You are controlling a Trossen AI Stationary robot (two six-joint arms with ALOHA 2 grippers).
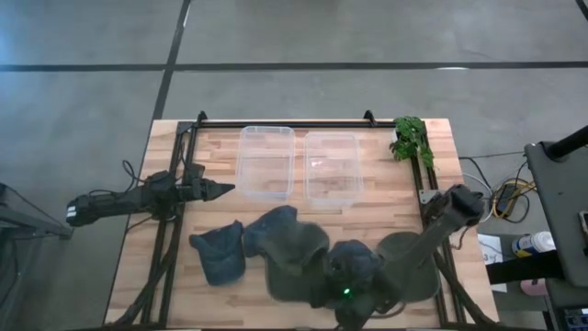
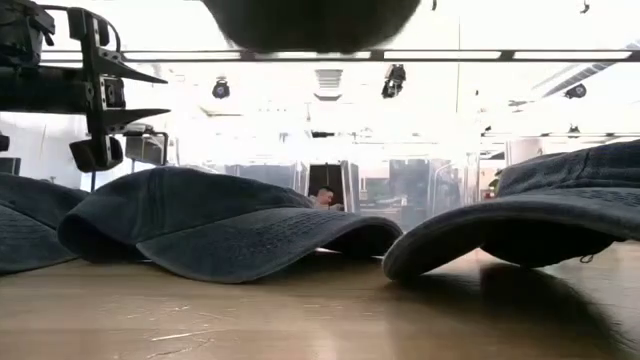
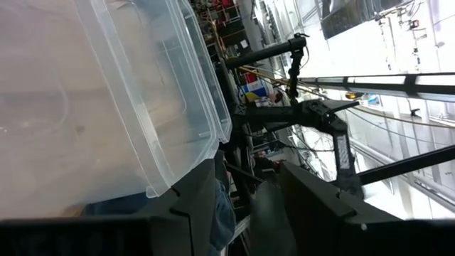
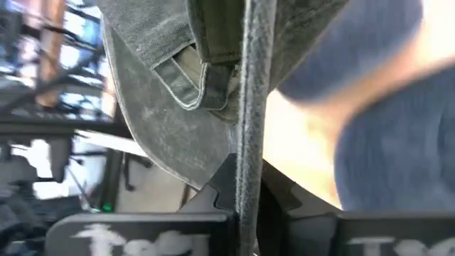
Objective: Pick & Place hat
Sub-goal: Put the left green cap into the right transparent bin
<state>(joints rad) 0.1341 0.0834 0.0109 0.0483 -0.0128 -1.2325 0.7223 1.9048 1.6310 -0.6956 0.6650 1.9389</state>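
Several caps lie on the wooden table. My right gripper (image 1: 335,274) (image 4: 249,186) is shut on a grey-green hat (image 1: 299,262) near the table's front edge. That hat shows as a dark rounded shape (image 2: 310,20) above the others in the low view. A blue cap (image 1: 220,253) rests on its brim and rim at the left. Another dark cap (image 1: 276,228) lies beside it, and one more (image 1: 415,268) sits under the right arm. My left gripper (image 1: 223,190) (image 2: 140,95) waits open and level at the table's left, holding nothing. My right gripper pinches a thin edge of the hat (image 4: 252,121) between its two fingers; the edge shows end-on and runs straight back between them. The hat's inside with its sweatband (image 4: 202,75) faces the wrist camera. The hat is lifted clear of the table.
Two clear plastic bins (image 1: 266,162) (image 1: 332,166) stand side by side at the table's far middle. A green plant (image 1: 412,138) sits at the far right corner. A black frame rail (image 1: 285,123) runs along the far edge.
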